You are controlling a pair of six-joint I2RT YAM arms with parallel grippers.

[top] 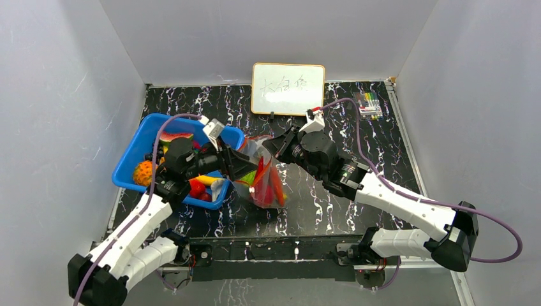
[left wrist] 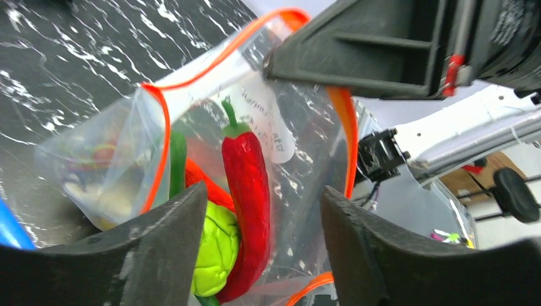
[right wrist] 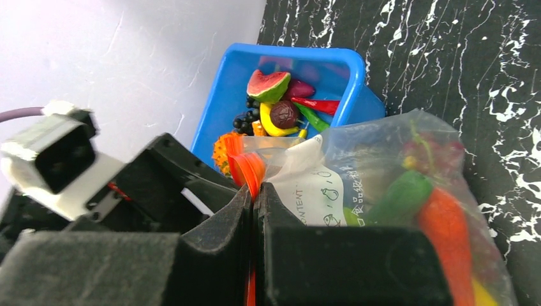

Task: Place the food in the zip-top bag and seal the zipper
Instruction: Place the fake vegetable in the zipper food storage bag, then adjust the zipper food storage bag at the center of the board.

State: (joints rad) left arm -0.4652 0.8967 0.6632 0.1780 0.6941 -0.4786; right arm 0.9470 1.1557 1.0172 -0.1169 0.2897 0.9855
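Zip-top bag [right wrist: 383, 159] edge within right claw [right wrist: 257, 191]

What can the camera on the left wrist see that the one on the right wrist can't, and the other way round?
Only the left wrist view: the inside of the zip-top bag, through its open mouth. Only the right wrist view: the contents of the blue basket, such as a watermelon slice and a banana. Both: the left claw and that bag, partly filled, its zipper pinched by the shut right claw.
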